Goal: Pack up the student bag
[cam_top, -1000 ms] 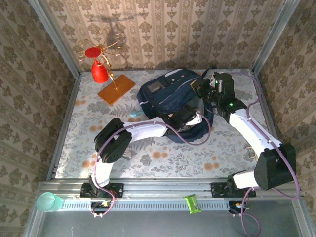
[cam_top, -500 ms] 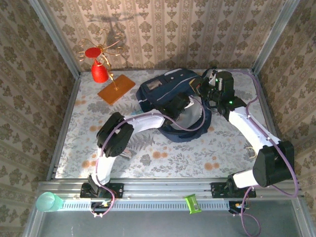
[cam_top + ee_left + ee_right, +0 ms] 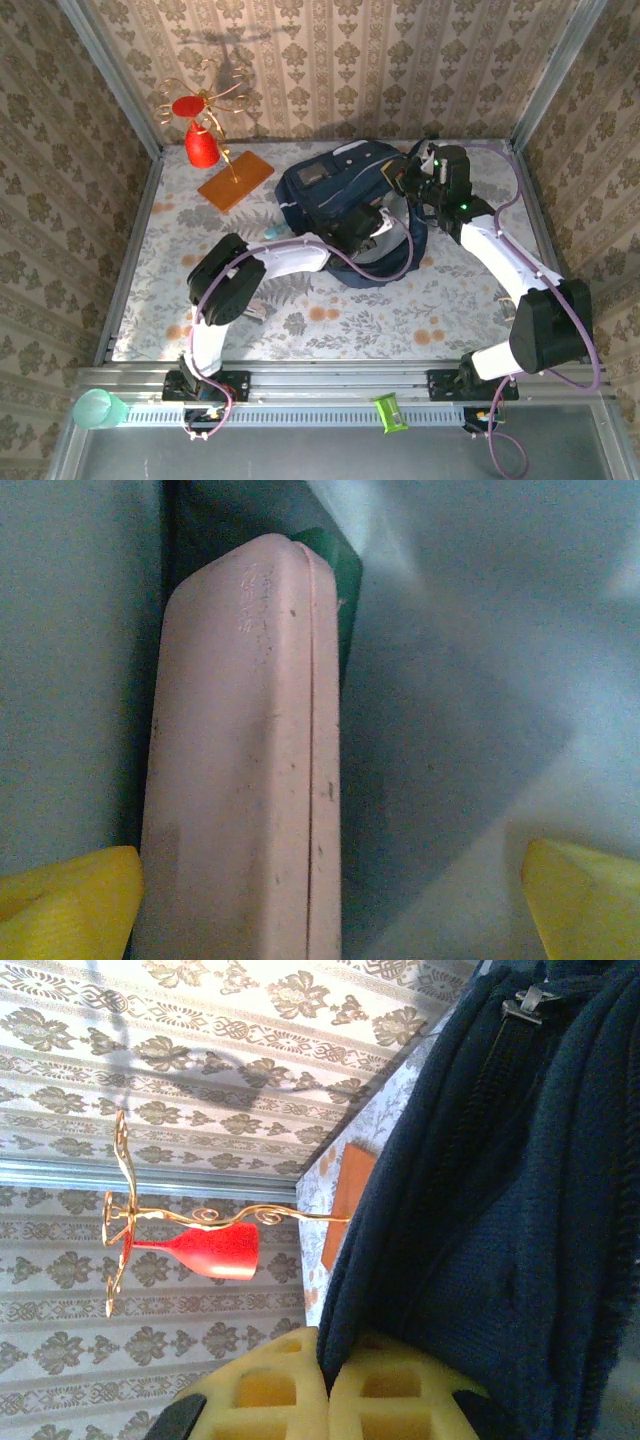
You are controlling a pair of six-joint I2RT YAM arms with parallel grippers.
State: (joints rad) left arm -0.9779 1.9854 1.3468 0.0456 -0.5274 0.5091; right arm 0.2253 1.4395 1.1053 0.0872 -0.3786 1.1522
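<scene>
From above, the large dark navy fabric backpack [image 3: 330, 195] lay near the middle of the floral table [image 3: 300, 320], its mouth facing the arms. The left end effector [image 3: 372, 224] was reached down inside that mouth, and the right end effector [image 3: 405, 180] sat at the bag's upper rim. A red cup on a gold wire stand [image 3: 200, 140] and an orange board [image 3: 236, 180] stood well apart to the left. In the left wrist view, the left end effector [image 3: 330, 900] had its yellow pads [image 3: 65, 900] spread wide. A pale pink oblong case [image 3: 240, 760] stood on edge between them against the grey lining [image 3: 480, 660], with a dark green item [image 3: 342, 580] behind it. The left pad was just beside the case and the right one well clear. In the right wrist view, the right end effector [image 3: 328, 1390] had its yellow pads pressed together, apparently pinching the backpack's navy fabric edge to keep the mouth up. The main risk looked to be the withdrawal: the pad just beside the case could catch it and drag or tip it out. If the pinch on the rim slipped, the fabric could fall onto the left arm, or its cable could snag on the zip.
</scene>
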